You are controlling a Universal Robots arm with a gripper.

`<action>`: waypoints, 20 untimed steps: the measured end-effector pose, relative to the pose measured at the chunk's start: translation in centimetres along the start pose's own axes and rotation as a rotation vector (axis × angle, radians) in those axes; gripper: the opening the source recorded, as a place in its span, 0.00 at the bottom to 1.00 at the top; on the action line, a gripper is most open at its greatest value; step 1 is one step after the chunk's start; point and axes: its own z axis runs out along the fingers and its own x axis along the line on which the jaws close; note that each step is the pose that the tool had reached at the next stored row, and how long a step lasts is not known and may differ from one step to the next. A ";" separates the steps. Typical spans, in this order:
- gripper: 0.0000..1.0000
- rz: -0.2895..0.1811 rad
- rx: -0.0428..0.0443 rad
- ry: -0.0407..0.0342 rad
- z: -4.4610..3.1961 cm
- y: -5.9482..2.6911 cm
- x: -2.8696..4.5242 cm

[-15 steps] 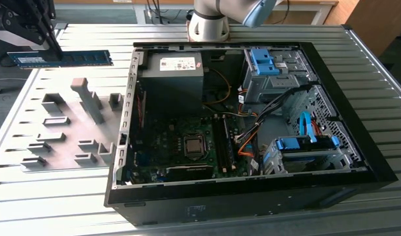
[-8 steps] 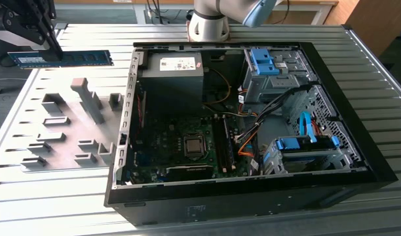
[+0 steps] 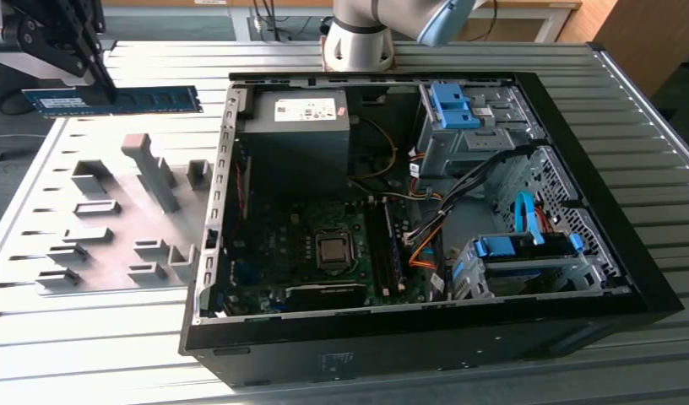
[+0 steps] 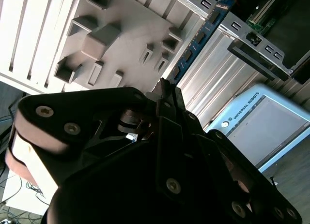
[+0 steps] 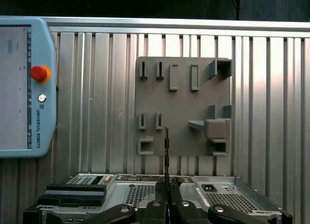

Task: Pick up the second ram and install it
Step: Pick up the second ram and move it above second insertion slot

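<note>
Here the gripper [image 3: 97, 84] is pressed together on the second ram [image 3: 153, 99], pinching the blue stick near its middle so that it juts out on both sides. In the exterior view the stick is held level, long edge horizontal, chips and white label facing the camera. It hangs at the far end of the scene on the exterior view's left, outside the case and clear of its wall. Beneath and nearer lies the grey fixture plate [image 3: 108, 219], with raised blocks and slots, resting on the slatted metal table [image 3: 97, 354]. The case lies open on its side on the exterior view's right. Inside it are the motherboard [image 3: 288, 245], the long black memory slots [image 3: 384, 245], the power supply [image 3: 294, 126] at the far end and two blue drive-bay clips [image 3: 452, 105]. The robot base [image 3: 361, 38] stands just beyond the case. In the first wrist view the stick appears edge-on as a thin dark line [image 5: 166, 156] rising from between the fingertips [image 5: 161, 191], in front of the fixture plate [image 5: 184, 108], with the teach pendant [image 5: 24, 88] lying on the table. In the second wrist view the blue board [image 4: 198, 37] runs away from the closed fingers [image 4: 167, 96].
</note>
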 end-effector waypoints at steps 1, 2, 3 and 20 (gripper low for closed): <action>0.14 0.000 0.0000 0.0000 0.00 -0.03 0.00; 0.14 0.000 0.0000 0.0000 0.00 -0.04 0.00; 0.14 0.000 0.0000 0.0000 0.00 -0.04 0.00; 0.14 0.000 -0.0001 0.0001 -0.03 -1.49 0.01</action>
